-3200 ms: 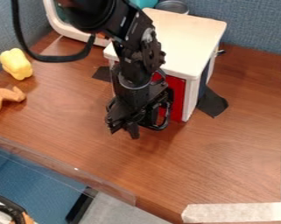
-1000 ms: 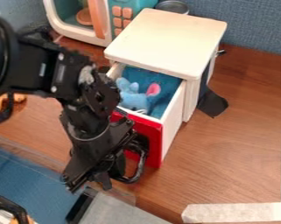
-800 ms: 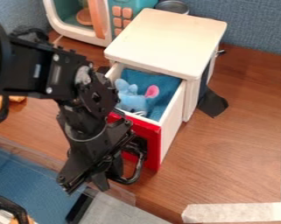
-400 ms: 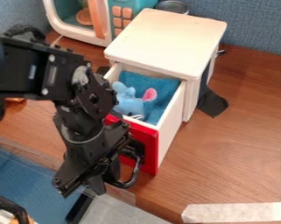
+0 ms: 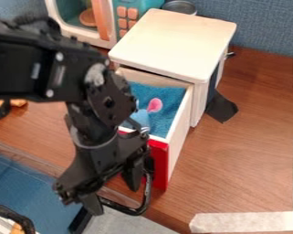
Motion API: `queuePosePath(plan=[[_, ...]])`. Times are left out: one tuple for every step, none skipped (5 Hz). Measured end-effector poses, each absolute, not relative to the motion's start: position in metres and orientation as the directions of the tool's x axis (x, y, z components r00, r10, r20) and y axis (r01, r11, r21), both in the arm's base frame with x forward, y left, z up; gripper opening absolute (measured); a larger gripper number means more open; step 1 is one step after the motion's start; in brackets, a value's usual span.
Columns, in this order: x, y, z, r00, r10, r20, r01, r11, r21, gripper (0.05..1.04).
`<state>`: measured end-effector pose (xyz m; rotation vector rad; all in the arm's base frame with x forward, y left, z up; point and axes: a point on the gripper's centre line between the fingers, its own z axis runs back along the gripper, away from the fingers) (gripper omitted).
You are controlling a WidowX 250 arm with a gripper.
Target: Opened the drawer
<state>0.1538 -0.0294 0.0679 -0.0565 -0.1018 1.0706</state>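
in white cab (image 5: 173,41), open drawer (image 5: 180,130) w/ red front (image 5: 160,164), blue lining (image 5: 168,98)

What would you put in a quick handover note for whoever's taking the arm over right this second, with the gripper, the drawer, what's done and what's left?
Gripper: open, down at the black handle on the drawer's front; I can't tell whether they touch.
Drawer: red front, pulled well out of the white cabinet. A blue plush toy with a pink ear lies inside on blue cloth.
Done: the drawer is open.
Left: probably just backing the gripper off the handle, gently, so it doesn't snag the loop.
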Motion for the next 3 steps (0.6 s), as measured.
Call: queuePosePath(plan=[[0.156, -0.028, 0.088, 0.523, 0.847, 0.092, -0.843, 0.530, -0.091, 1.013], [0.159, -0.025, 0.111, 0.585, 0.803, 0.117, -0.800, 0.594, -0.079, 1.009], [0.160, -0.017, 0.140, 0.691, 0.711, 0.132, -0.712, 0.701, -0.047, 1.002]])
